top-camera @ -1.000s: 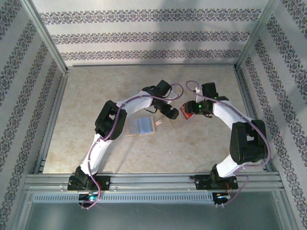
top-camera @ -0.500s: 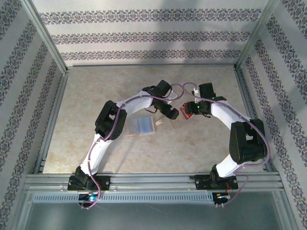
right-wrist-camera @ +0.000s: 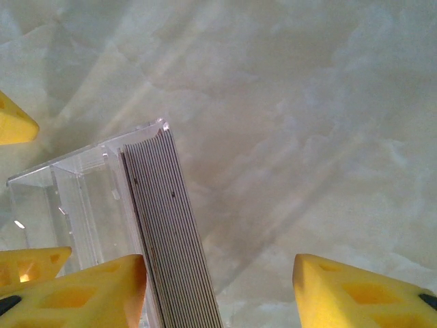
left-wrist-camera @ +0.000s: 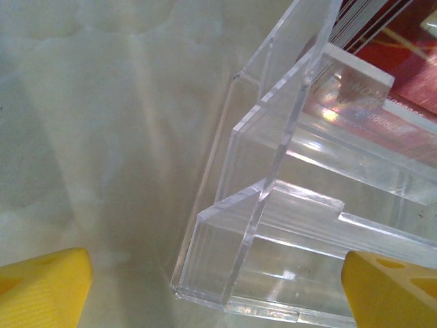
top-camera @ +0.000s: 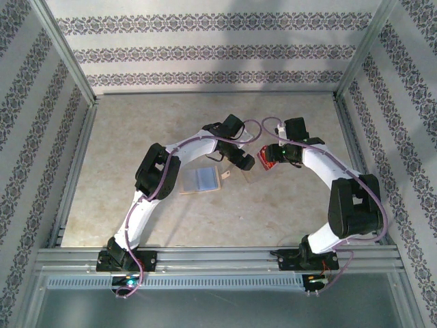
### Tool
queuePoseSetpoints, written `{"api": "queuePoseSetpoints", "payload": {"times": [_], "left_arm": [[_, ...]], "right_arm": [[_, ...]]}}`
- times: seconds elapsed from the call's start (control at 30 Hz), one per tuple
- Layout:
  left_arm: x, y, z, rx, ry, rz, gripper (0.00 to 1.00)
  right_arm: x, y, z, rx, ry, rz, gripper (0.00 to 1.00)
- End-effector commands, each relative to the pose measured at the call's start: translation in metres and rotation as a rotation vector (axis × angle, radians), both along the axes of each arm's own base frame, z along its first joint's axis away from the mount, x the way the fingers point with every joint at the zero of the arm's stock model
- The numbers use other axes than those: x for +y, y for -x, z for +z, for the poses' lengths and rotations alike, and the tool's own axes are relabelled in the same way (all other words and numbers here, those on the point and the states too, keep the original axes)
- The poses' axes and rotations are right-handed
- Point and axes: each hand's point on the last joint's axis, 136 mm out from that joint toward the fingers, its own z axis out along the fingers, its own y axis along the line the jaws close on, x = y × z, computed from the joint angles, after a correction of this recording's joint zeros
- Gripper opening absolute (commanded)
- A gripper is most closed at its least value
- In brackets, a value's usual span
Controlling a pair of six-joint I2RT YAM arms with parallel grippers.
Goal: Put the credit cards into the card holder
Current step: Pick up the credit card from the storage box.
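Note:
The credit cards (right-wrist-camera: 171, 232) stand as a tight stack seen edge-on inside a clear plastic case (right-wrist-camera: 68, 205); from above they show as a red patch (top-camera: 265, 158). My right gripper (right-wrist-camera: 218, 294) is open, its left finger against the stack and its right finger well clear of it. My left gripper (left-wrist-camera: 218, 294) is open wide around the clear case's (left-wrist-camera: 273, 225) lower end, with the red cards (left-wrist-camera: 410, 41) at the far side. The card holder (top-camera: 201, 180), tan with grey-blue pockets, lies open and flat left of both grippers (top-camera: 246, 162) (top-camera: 268, 161).
The beige tabletop (top-camera: 136, 137) is ringed by a metal frame (top-camera: 72, 178) and patterned walls. The wallet's small tab (top-camera: 225, 175) points toward the left gripper. Both yellow fingertips (right-wrist-camera: 13, 123) of the left gripper show at the case in the right wrist view.
The right wrist has shifted very slightly over the cards. The left arm, the wallet and the case stay where they were.

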Motion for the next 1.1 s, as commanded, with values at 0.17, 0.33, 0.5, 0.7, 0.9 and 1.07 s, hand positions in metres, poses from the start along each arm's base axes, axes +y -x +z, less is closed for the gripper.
{"api": "queuePoseSetpoints", "payload": {"times": [0.17, 0.33, 0.5, 0.7, 0.9, 1.07], "left_arm": [[0.02, 0.015, -0.03, 0.032, -0.125, -0.013, 0.94], [0.021, 0.015, -0.03, 0.034, -0.125, -0.014, 0.94], [0.021, 0.015, -0.029, 0.033, -0.124, -0.013, 0.94], [0.021, 0.015, -0.029, 0.03, -0.126, -0.015, 0.94], [0.022, 0.016, -0.031, 0.033, -0.132, -0.015, 0.94], [0.023, 0.016, -0.031, 0.031, -0.134, -0.017, 0.94]], "right_arm": [[-0.006, 0.004, 0.003, -0.004, 0.051, 0.0, 0.55], [0.01, 0.006, -0.005, 0.013, 0.104, 0.076, 0.6], [0.001, 0.006, -0.021, 0.069, 0.161, 0.059, 0.61], [-0.009, 0.006, -0.01, 0.044, 0.161, 0.018, 0.57], [-0.008, 0.006, 0.004, 0.003, 0.14, 0.012, 0.56], [-0.007, 0.008, 0.003, 0.011, 0.133, 0.018, 0.56]]}}
